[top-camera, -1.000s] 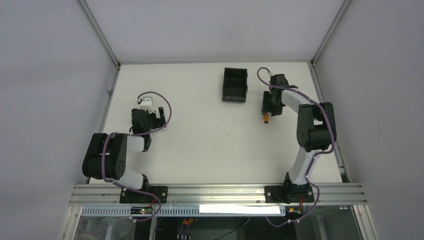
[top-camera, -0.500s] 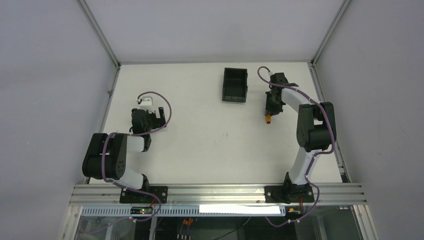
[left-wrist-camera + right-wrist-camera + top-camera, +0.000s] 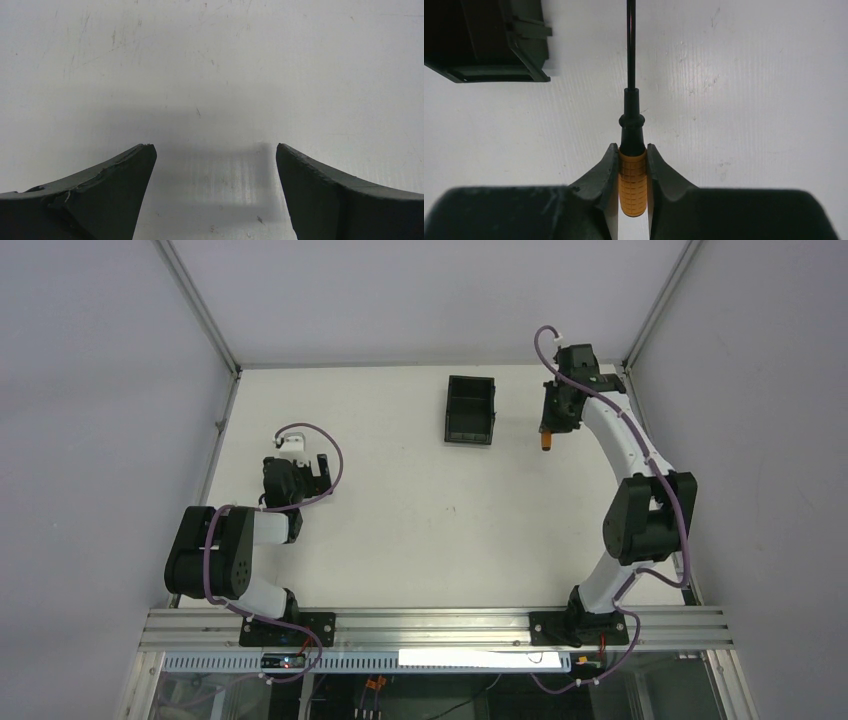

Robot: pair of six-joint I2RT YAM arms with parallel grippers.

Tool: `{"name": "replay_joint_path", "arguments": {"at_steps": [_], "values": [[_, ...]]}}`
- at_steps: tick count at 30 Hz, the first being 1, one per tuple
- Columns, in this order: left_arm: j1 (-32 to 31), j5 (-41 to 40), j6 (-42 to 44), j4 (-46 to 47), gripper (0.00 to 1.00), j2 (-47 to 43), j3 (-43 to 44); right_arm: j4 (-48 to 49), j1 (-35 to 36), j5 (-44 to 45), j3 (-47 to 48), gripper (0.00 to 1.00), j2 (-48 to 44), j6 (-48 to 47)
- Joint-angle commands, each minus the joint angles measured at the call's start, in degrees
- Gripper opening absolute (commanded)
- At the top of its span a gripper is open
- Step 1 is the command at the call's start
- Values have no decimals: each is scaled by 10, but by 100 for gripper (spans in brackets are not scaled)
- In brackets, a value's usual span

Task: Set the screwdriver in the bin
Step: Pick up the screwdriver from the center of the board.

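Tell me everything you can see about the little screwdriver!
The screwdriver has a short orange handle with a bumpy grid pattern, a black collar, and a thin black shaft pointing straight away from the wrist camera. It looks like plastic and metal. The right end effector pinches the handle from both sides. From above, it sits just right of the black bin, not in it.

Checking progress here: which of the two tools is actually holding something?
The right tool, shut on the screwdriver by its orange handle. The left tool stands open and empty.
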Motion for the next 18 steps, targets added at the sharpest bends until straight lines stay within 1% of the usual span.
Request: {"name": "replay_joint_path", "arguments": {"at_steps": [1,10,18], "values": [[1,3,-2,15,99,-4,11,-53,3,14,77,3,-30,-14],[1,3,-2,15,99,-4,11,-117,3,17,217,3,2,-27],[1,3,-2,15,99,-4,11,-136,5,3,284,2,44,-14]]}}
